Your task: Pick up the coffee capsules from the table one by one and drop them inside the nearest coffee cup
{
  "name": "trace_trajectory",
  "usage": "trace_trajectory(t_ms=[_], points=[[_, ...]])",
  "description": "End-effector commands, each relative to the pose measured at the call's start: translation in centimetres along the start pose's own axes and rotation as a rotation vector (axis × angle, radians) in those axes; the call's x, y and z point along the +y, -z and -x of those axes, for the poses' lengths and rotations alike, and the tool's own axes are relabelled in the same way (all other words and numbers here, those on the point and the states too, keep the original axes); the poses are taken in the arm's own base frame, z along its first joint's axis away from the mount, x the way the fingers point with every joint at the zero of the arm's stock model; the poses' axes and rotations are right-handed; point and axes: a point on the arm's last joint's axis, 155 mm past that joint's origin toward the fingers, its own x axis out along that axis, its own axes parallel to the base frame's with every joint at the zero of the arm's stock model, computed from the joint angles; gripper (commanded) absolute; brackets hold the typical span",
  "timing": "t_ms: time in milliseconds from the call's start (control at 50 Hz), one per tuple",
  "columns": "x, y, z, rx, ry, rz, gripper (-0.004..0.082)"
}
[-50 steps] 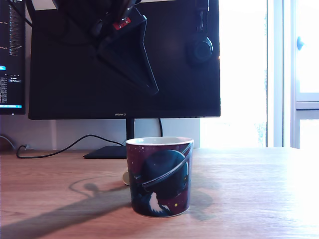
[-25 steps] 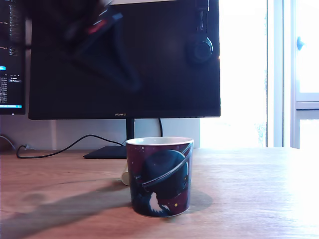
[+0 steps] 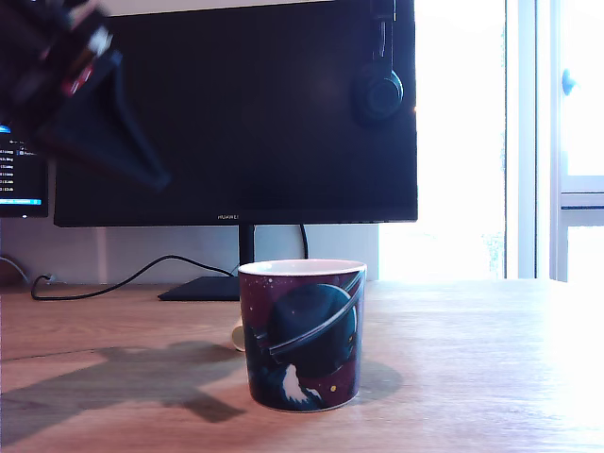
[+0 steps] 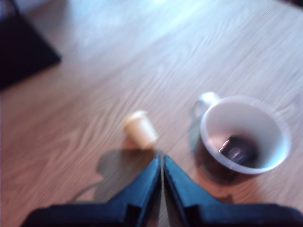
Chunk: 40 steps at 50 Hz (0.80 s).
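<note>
two capsules: dark capsule (image 4: 235, 150) inside cup (image 4: 244, 135), cream capsule (image 4: 140, 129) lying on bench (image 4: 94, 85) beside it. one claw (image 4: 162, 163), pinched together, empty, raised at exterior view's upper left.

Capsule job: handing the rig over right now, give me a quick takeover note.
Gripper: shut, empty, raised off the table, at the exterior view's upper left.
Coffee cup: upright on the table. The wrist view shows a handle on it.
Dark grey capsule: already inside the cup, lying on the bottom.
Cream-beige capsule: on its side on the table beside the cup, apart from it; in the exterior view only a sliver shows behind the cup.
Done: one capsule in.
Left: open the gripper, pick up the cream-beige capsule, drop it in the cup.
</note>
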Motion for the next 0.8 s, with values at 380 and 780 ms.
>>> trace_trajectory(t_ms=[380,780], points=[[0.4,-0.6,-0.1,-0.036,-0.013,-0.002,-0.0019],[0.1,-1.1,-0.3,-0.056,0.001,-0.089,-0.0019]])
